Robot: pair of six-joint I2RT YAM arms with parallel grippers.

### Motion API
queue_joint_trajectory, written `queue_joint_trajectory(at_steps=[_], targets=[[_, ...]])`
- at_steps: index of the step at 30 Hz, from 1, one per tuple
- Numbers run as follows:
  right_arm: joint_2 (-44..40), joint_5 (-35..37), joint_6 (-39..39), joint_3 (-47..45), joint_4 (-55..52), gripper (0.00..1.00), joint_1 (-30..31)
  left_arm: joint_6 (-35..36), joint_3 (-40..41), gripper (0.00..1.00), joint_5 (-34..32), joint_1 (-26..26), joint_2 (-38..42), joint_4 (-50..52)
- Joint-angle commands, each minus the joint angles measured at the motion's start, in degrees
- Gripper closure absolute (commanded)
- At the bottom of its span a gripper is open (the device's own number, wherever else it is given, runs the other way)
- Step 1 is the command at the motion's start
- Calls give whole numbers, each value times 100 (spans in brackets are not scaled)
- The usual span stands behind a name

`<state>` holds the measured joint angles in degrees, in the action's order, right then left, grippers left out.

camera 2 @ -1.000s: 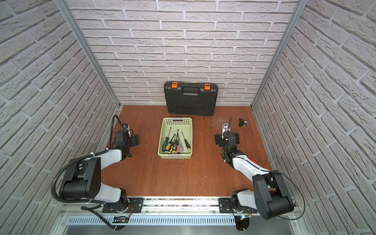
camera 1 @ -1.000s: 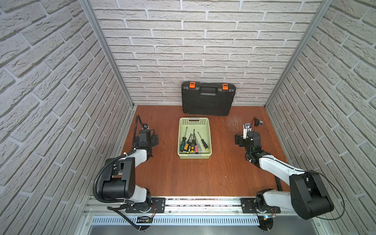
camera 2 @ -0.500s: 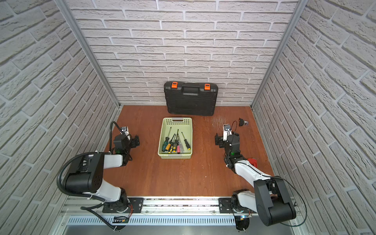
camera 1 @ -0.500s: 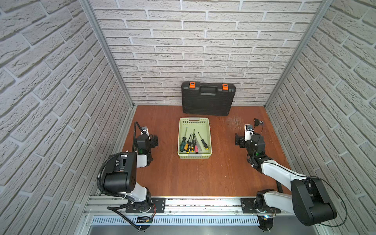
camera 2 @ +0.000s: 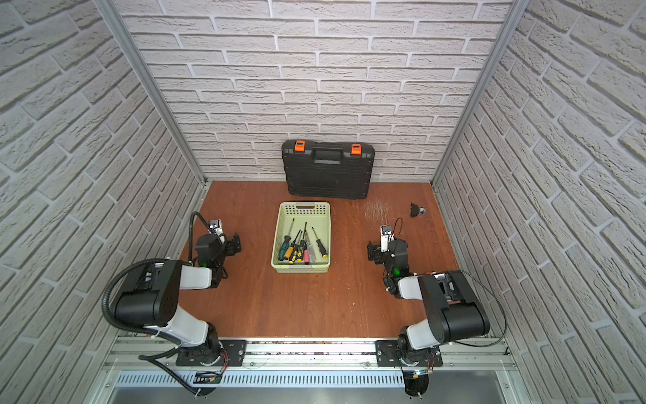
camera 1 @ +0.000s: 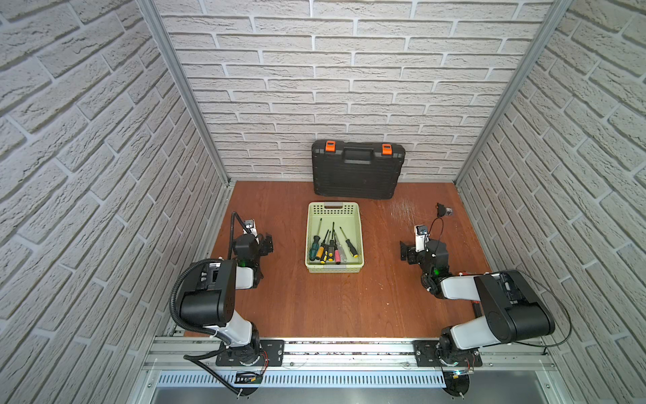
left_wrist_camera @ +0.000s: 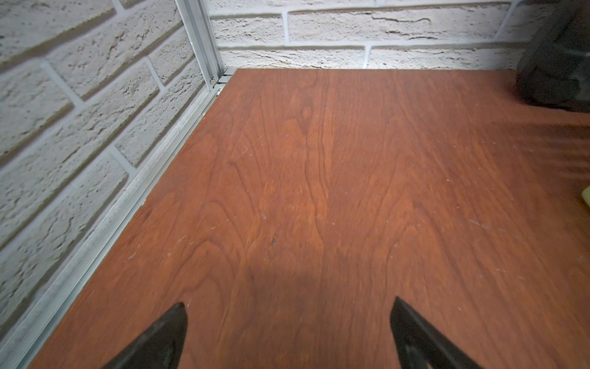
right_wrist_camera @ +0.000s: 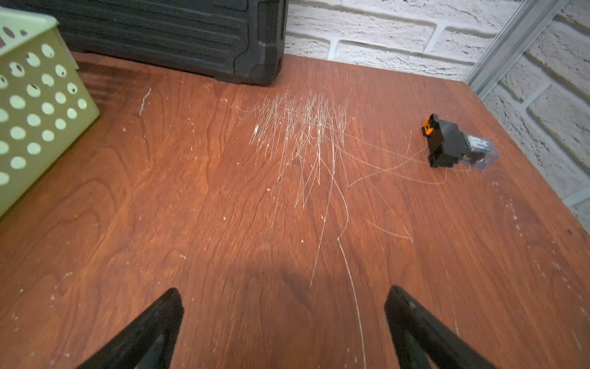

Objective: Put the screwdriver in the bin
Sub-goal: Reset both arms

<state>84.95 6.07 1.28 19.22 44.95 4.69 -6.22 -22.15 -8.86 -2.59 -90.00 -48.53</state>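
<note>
Screwdrivers (camera 1: 330, 247) all lie in the bin (camera 1: 334, 209), none on the surface (camera 1: 314, 307); both my jaws hang wide, empty. Looks done, I'd say. Next, just park.

Bright even light, soft shadows, wrist-view edges blurred

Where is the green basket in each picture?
Both top views: the bin sits mid-table, just in front of the black toolcase.
Left wrist: only a pale sliver of the bin at the frame edge.
Right wrist: the bin's perforated wall at the frame edge.
Shared landmark: the toolcase, seen in all four views.
</note>
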Motion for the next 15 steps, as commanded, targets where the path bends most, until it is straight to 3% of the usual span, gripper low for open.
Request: queue_joint_trajectory(at_steps=[1,15], targets=[[-130,-54,-121,195,28,1,-47,-20,36,2,78,-56,-16,-475],[-152,-62,-128,187,25,1,-49,-20,53,2,122,-77,-3,-504]])
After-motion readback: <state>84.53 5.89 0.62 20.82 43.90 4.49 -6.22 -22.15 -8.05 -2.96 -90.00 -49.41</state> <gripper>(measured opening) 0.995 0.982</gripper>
